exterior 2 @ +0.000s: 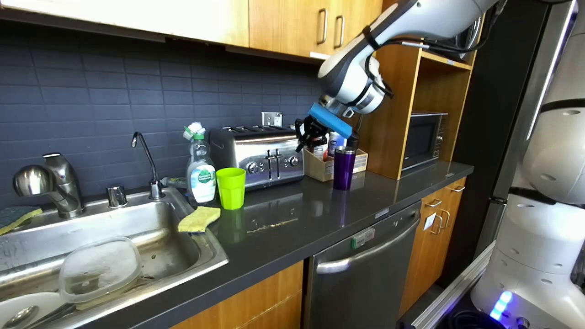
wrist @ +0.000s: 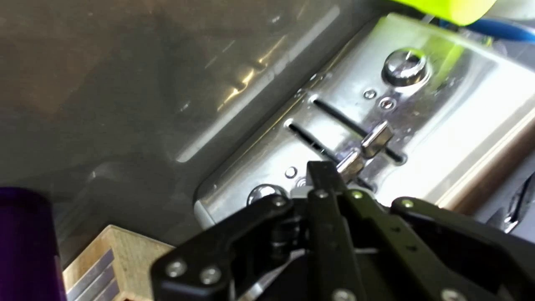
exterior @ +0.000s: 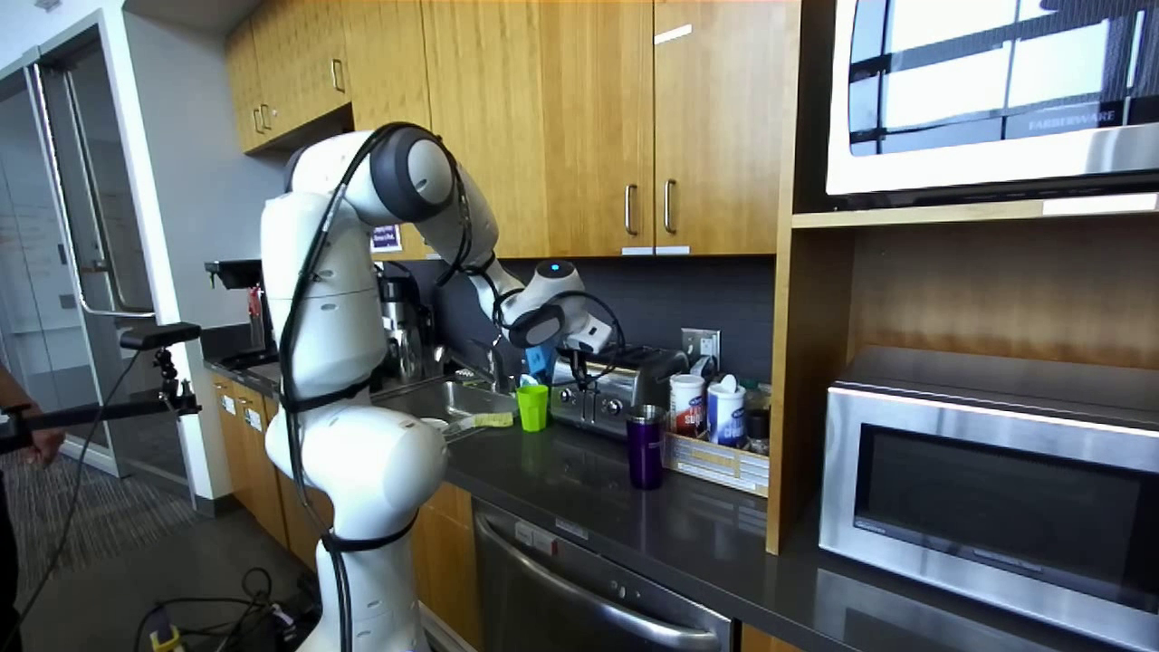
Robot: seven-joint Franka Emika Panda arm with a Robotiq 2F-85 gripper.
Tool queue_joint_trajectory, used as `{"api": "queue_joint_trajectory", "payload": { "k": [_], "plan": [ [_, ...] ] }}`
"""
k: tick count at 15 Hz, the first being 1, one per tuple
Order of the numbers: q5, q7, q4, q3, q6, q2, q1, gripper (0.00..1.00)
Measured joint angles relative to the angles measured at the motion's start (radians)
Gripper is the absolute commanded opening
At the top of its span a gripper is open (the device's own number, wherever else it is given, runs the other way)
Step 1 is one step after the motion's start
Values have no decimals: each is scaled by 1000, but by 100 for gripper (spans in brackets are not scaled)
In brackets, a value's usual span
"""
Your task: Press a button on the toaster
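– Dark kitchen counter, sink set into it, tiled wall behind. The toaster sits by that wall, green cup near one end of it, wooden box near the other. Which step are we on, you reckon?

– Lining up, I'd say. The gripper hangs by the toaster's front, toward the box end, fingers clenched together, nothing pinched between them that I can make out. Wrist view has it overlapping a lever and part of a knob.

– Touching anything?

– Can't tell tbh, the gripper itself hides the spot. My guess is the press isn't done yet.

– And what's it meant to press? Task doesn't say which.

– Yeah, that bugs me too. In the wrist view a small round button shows just beside the fingers, so that'd be my bet.

– So what's the next move need?

– Get the fingertips squared up on that button, clear of the lever and knob, then a short straight poke and back off. Clenched fingers are good for that imo, works like one stick. Push too hard and the toaster could skid toward the wall, so go easy.
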Motion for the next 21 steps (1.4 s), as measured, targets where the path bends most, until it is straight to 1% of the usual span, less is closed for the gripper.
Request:
{"api": "queue_joint_trajectory", "payload": {
  "k": [3,5,8,11,16,20,21],
  "plan": [
    [-103,5,-17,17,-167,-108,-14,0],
    [-150,2,-25,21,-295,-186,-18,0],
    [-193,-18,-27,21,-483,-301,-20,0],
    [-220,-57,-29,19,-647,-403,-25,0],
    [-279,-130,-45,15,-865,-531,-46,0],
    [-337,-179,-64,14,-987,-610,-69,0],
    [-349,-188,-68,13,-1012,-626,-75,26]
  ]
}}
